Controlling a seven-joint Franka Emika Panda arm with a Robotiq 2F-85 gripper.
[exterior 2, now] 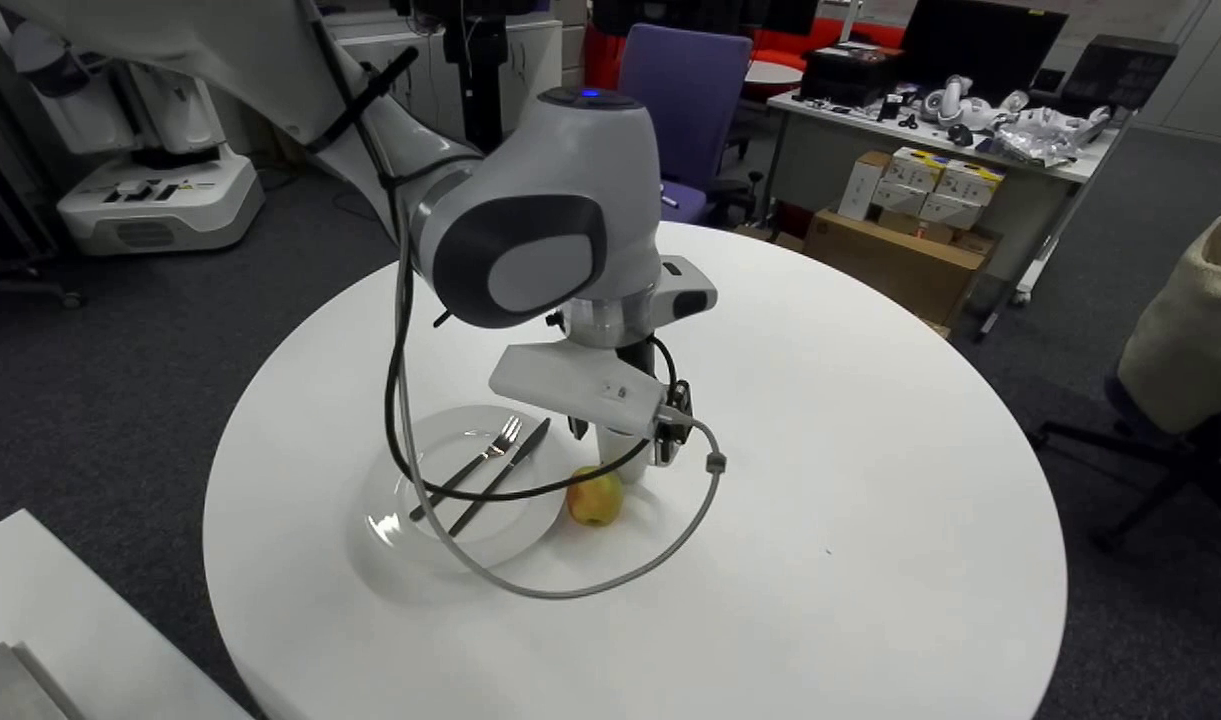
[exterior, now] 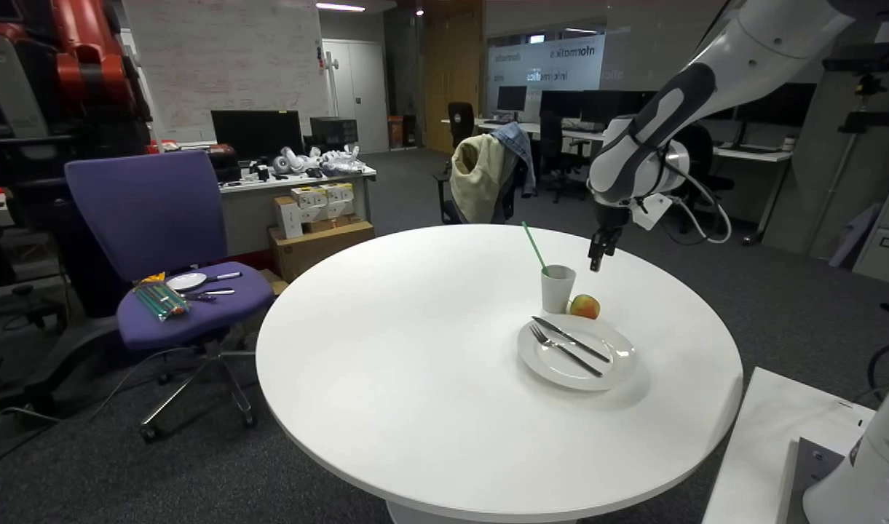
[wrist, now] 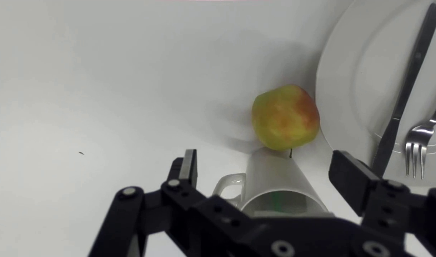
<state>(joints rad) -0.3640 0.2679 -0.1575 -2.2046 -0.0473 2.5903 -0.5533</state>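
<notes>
Likely step: your pre-grasp alignment on apple, inside tabletop edge | End effector: fingers apart | You'd next need centred lowering

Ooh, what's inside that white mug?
A green straw pokes out of the mug. In the wrist view, some green shows inside, but the gripper covers part of the opening, and the mug's bottom can't be seen.
</notes>
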